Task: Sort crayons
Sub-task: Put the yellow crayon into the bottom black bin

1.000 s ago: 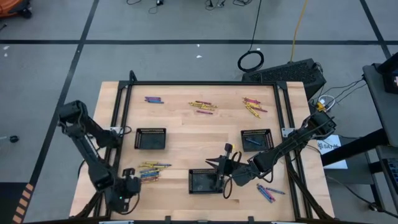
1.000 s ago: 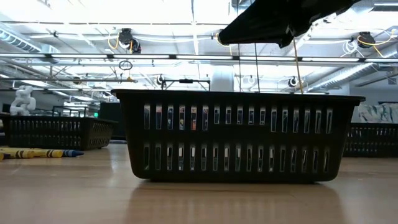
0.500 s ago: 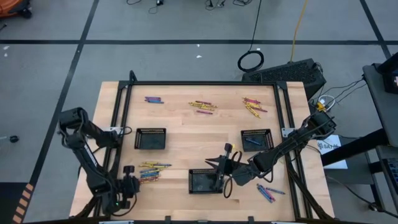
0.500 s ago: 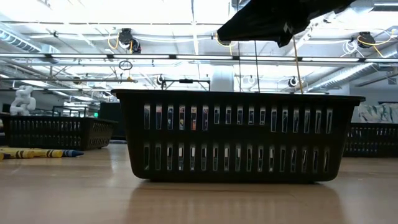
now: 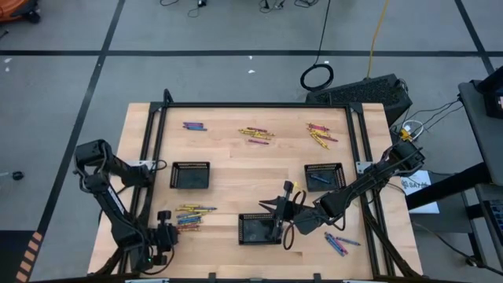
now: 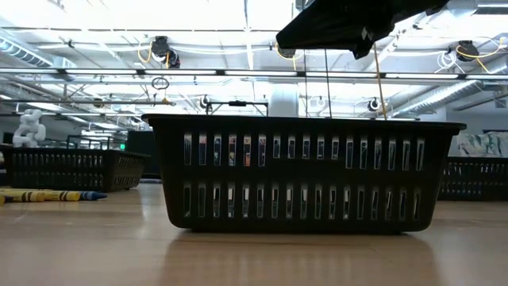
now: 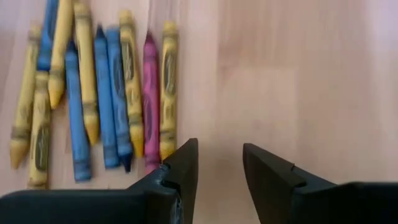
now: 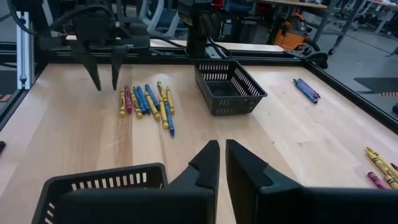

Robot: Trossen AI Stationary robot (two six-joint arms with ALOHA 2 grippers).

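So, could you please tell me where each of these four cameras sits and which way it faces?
High view: overhead, straight down on the table; both arms show.
Low view: table-top level, facing the near tray; an arm's underside overhead.
Left wrist view: looks down past the open left gripper at the crayons.
Right wrist view: looks across past the shut right gripper.
Shared: the right wrist view also shows those crayons and the left gripper.

Crayons are lying flat on the table in five loose groups. A mixed yellow, blue and pink group (image 5: 192, 215) is lying side by side at near left. A small blue-and-pink group (image 5: 193, 126) is sitting at far left, a mostly yellow group (image 5: 256, 134) at far centre, a yellow-and-pink group (image 5: 320, 135) at far right, and a blue-and-pink group (image 5: 339, 242) at near right.
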